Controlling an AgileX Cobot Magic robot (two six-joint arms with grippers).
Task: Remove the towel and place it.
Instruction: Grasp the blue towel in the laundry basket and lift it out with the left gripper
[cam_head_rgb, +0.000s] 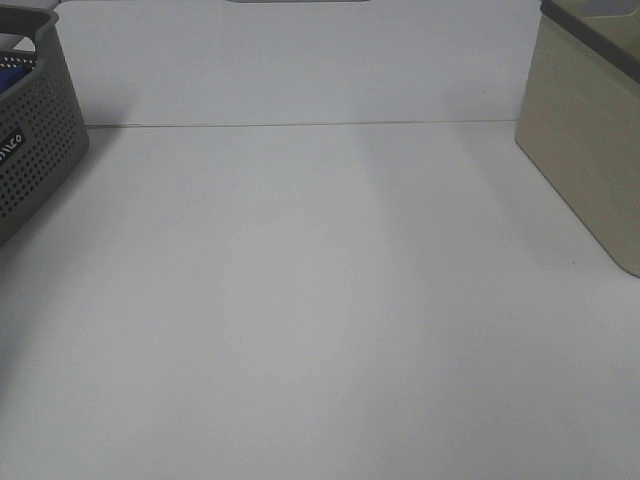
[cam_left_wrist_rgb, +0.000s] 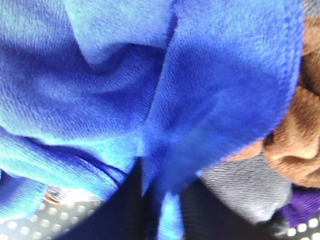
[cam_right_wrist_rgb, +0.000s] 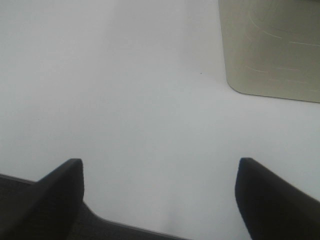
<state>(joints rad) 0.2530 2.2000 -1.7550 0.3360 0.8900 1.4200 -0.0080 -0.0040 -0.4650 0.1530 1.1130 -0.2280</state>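
The royal-blue fuzzy towel (cam_left_wrist_rgb: 150, 85) fills the left wrist view, crumpled inside the grey perforated basket (cam_head_rgb: 35, 150). A sliver of blue (cam_head_rgb: 14, 76) shows over the basket rim in the exterior high view. My left gripper (cam_left_wrist_rgb: 162, 210) is down in the basket, its two dark fingers (cam_left_wrist_rgb: 120, 210) close together with a fold of the towel pinched between them. My right gripper (cam_right_wrist_rgb: 160, 195) is open and empty above the bare white table (cam_right_wrist_rgb: 125, 100). Neither gripper shows in the exterior high view.
A brown cloth (cam_left_wrist_rgb: 300, 135), a grey cloth (cam_left_wrist_rgb: 240, 185) and a bit of purple cloth (cam_left_wrist_rgb: 300, 210) lie beside the towel in the basket. A beige box (cam_head_rgb: 590, 130) stands at the right edge of the table; its corner shows in the right wrist view (cam_right_wrist_rgb: 270, 45).
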